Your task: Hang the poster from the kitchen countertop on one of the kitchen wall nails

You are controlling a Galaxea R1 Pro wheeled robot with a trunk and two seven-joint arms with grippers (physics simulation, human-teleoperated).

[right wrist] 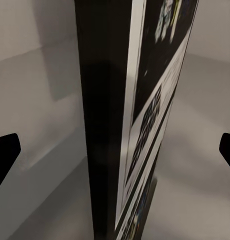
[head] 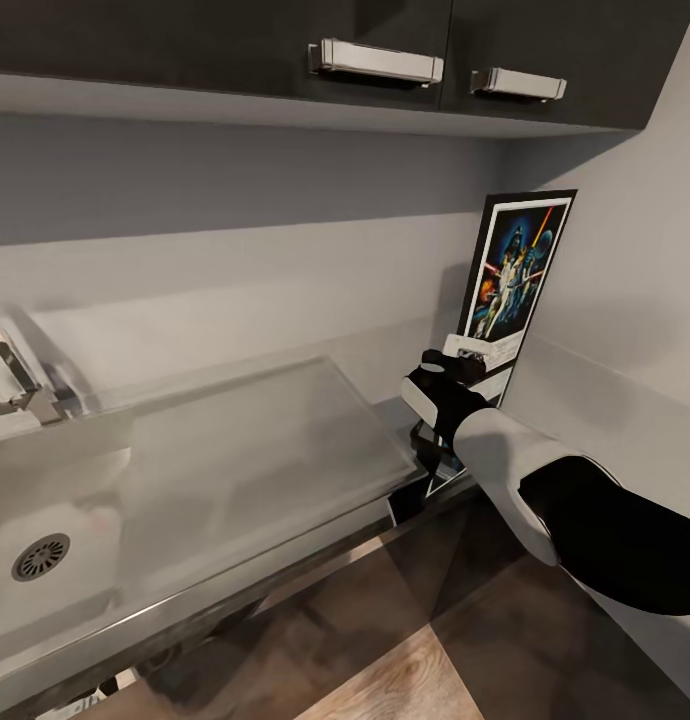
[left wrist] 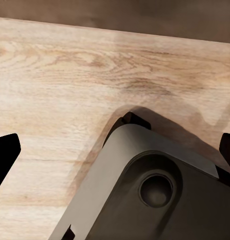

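Observation:
The black-framed poster (head: pixel 520 265) stands upright in the corner at the right end of the light-grey kitchen countertop (head: pixel 285 430), leaning on the wall. My right gripper (head: pixel 455 366) is at the poster's lower part, by its white title strip. In the right wrist view the poster (right wrist: pixel 145 100) is seen edge-on, between the widely spread fingertips of the open right gripper (right wrist: pixel 115 150); contact is not visible. My left gripper (left wrist: pixel 115 150) is open and empty above the plank floor (left wrist: pixel 55 75). The wall nails are out of view.
A steel sink (head: pixel 45 540) with a tap (head: pixel 15 385) is set in the worktop at the left. Dark wall cabinets (head: pixel 385 40) with metal handles hang overhead. The side wall (head: pixel 635 250) closes the corner at the right. The robot's dark base (left wrist: pixel 155 190) is below the left gripper.

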